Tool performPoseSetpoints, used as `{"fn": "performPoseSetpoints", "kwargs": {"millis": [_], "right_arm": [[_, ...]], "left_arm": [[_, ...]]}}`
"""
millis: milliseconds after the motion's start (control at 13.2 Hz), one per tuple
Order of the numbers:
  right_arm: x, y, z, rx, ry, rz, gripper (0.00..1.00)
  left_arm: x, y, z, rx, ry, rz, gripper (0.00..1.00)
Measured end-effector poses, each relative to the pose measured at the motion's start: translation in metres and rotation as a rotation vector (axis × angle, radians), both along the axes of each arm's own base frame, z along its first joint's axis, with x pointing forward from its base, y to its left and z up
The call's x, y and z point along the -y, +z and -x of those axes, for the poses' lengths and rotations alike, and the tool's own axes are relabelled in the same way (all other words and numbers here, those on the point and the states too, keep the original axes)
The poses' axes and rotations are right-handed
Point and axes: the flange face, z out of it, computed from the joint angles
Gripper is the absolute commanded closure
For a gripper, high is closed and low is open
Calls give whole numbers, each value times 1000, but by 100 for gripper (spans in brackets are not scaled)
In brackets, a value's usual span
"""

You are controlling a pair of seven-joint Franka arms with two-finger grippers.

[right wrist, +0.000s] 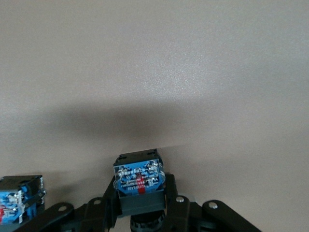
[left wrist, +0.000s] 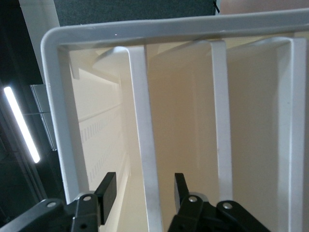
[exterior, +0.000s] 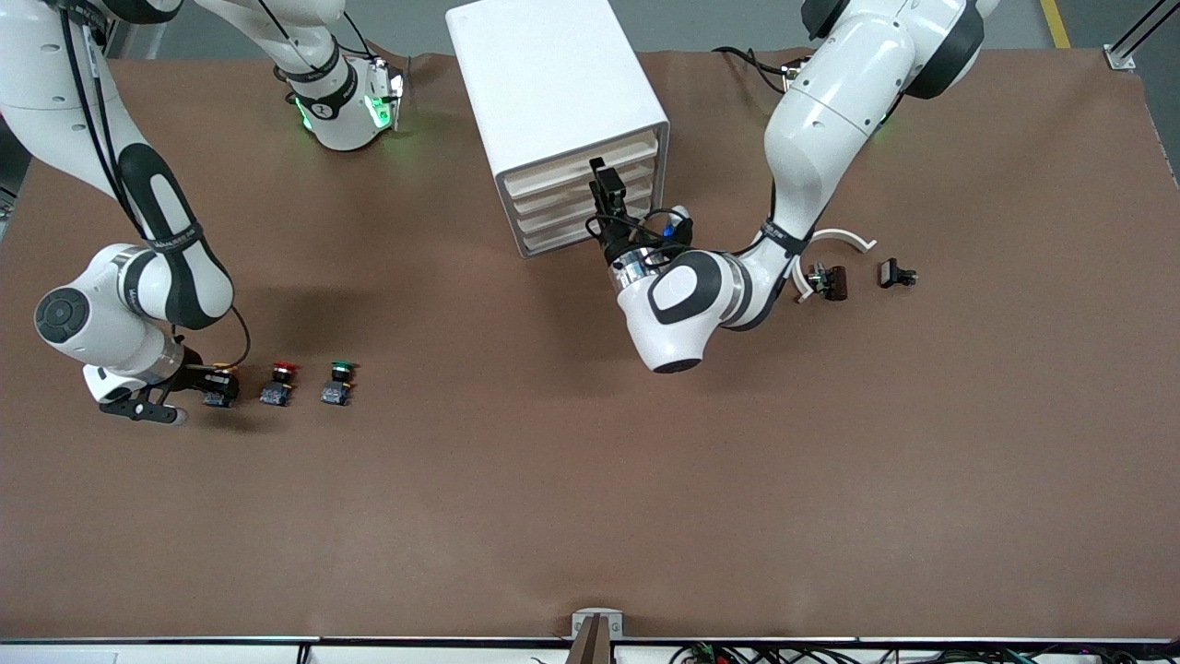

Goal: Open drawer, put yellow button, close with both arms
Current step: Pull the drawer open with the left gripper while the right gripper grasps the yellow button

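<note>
Gripping yellow button (right wrist: 137, 181), right claw (right wrist: 140, 203)

The cabinet (exterior: 557, 111) stands at twelve o'clock on the table (exterior: 590, 480), its drawer (exterior: 590, 164) side facing the front camera. At nine o'clock three buttons line up: the yellow button (exterior: 219, 387) toward the right arm's end, the red-capped button (exterior: 277, 383) beside it, then the green-capped button (exterior: 338, 383).

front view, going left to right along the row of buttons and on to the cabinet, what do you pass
right end effector shut on the yellow button → red button → green button → white cabinet → left end effector
</note>
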Motion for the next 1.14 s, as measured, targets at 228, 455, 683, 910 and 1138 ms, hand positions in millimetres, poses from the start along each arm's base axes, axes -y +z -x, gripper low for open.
{"fn": "performPoseSetpoints", "kwargs": {"millis": [228, 455, 683, 910, 1138], "right_arm": [[0, 1, -1, 3, 0, 1, 100], [0, 15, -12, 2, -18, -4, 100], [-7, 50, -26, -80, -95, -27, 100], [-29, 89, -37, -117, -145, -35, 100], [-59, 122, -40, -153, -218, -35, 100]], "left_arm": [[6, -4, 7, -11, -12, -22, 88], [5, -6, 7, -20, -12, -41, 98], [5, -6, 7, -22, -11, -48, 98], [4, -6, 6, -21, -9, -50, 97], [-8, -7, -5, -20, 13, -60, 97]]}}
